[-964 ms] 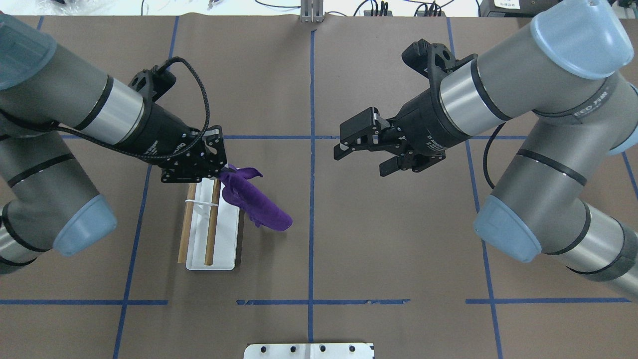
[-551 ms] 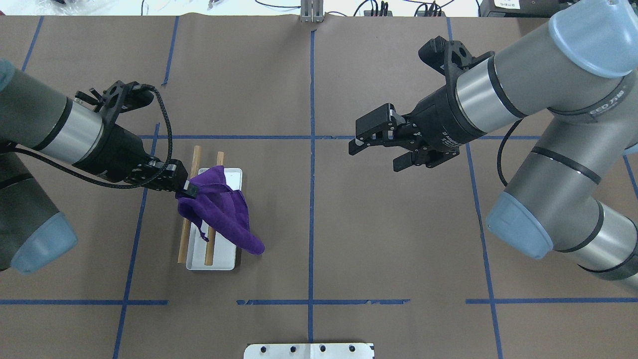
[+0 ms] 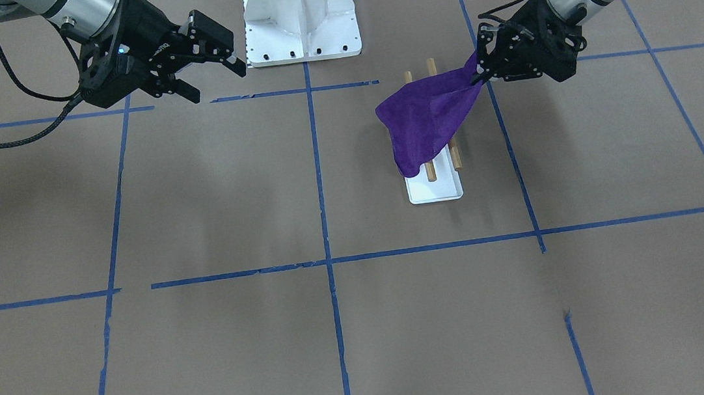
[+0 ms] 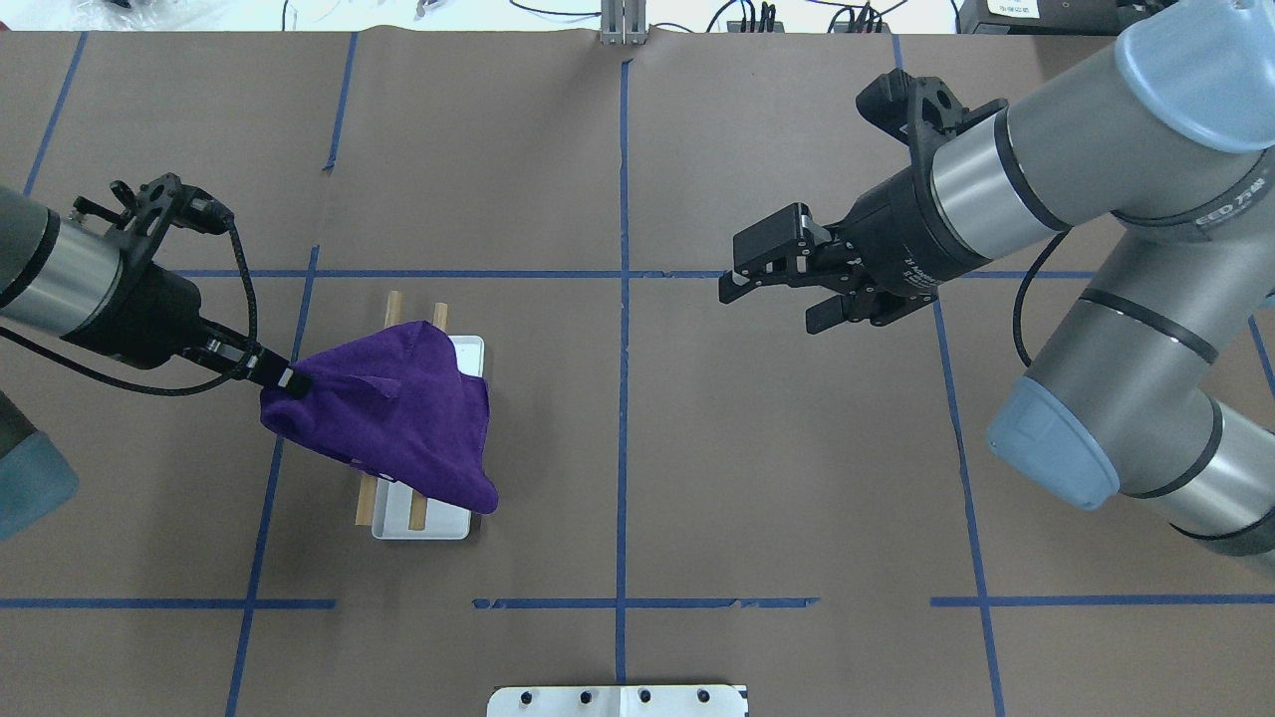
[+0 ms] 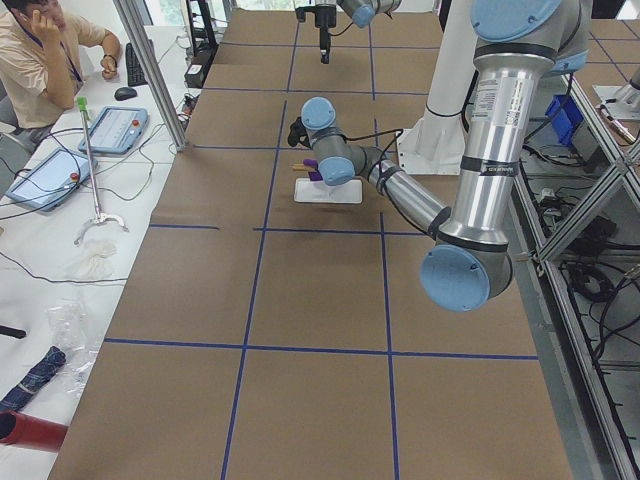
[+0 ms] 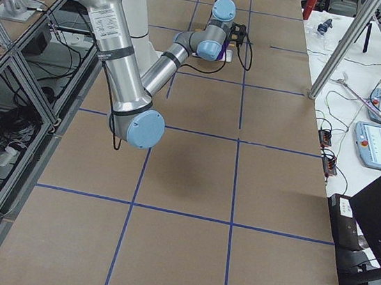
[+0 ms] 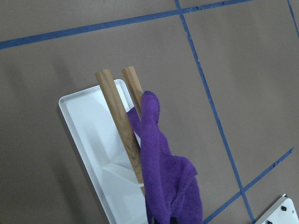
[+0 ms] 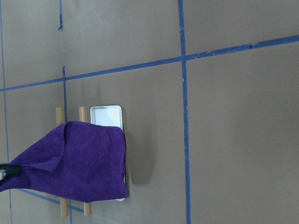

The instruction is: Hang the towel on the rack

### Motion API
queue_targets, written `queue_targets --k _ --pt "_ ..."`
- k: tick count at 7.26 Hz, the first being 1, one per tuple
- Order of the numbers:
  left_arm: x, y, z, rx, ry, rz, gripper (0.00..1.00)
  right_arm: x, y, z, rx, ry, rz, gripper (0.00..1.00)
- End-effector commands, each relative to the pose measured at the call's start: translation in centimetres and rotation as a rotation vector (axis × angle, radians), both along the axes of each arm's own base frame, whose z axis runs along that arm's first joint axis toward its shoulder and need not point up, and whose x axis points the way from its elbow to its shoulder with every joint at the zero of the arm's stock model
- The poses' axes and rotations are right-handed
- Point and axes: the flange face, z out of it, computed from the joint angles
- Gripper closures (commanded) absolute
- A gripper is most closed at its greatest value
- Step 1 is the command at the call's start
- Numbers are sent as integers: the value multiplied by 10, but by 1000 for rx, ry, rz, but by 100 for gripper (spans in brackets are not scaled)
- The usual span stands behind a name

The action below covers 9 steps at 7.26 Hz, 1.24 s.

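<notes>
The purple towel (image 4: 398,418) is stretched over both wooden dowels (image 4: 393,304) of the rack, whose white base (image 4: 438,523) pokes out beneath. My left gripper (image 4: 284,378) is shut on the towel's left corner, just left of the rack and above the table. In the front view the towel (image 3: 428,117) slopes down from the left gripper (image 3: 480,76) across the rack (image 3: 433,190). The left wrist view shows the towel (image 7: 163,172) lying along the dowels (image 7: 121,121). My right gripper (image 4: 772,309) is open and empty, far right of the rack, but far left of it in the front view (image 3: 219,84).
The large white bolted pedestal (image 3: 300,13) stands at the robot's side of the table, its plate (image 4: 618,700) at the overhead view's bottom edge. Blue tape lines (image 4: 623,398) grid the brown table cover. Cables and devices lie beyond the far edge.
My left gripper has pulled the towel's corner to the left, drawing the towel from beside the rack across both dowels and spreading it. The right arm has drifted slightly right, still open.
</notes>
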Motion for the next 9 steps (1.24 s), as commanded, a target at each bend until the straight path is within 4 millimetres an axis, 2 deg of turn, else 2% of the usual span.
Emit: queue_targets --k 1,2,3,4,5,7,8,9 --pt "-5 -4 25 15 -33 3 100 2 0 7 13 9 -3 0" --pt "0 -7 31 4 -41 6 100 4 2 5 17 3 -6 0" --pt "5 -11 40 -12 -55 8 26 4 3 6 16 4 -7 0" --pt "8 -14 41 -17 -56 6 0 8 1 8 12 7 -1 0" --pt "9 -15 44 -20 -61 7 0 15 4 12 12 6 4 0" --pt "-3 -20 46 -19 -63 -15 0 47 3 38 -2 33 45 0" --pt "-29 -40 59 -36 -79 -76 0 73 -3 63 -6 57 51 0" --pt "-57 -64 81 29 -106 -105 0 106 -12 101 8 90 37 0"
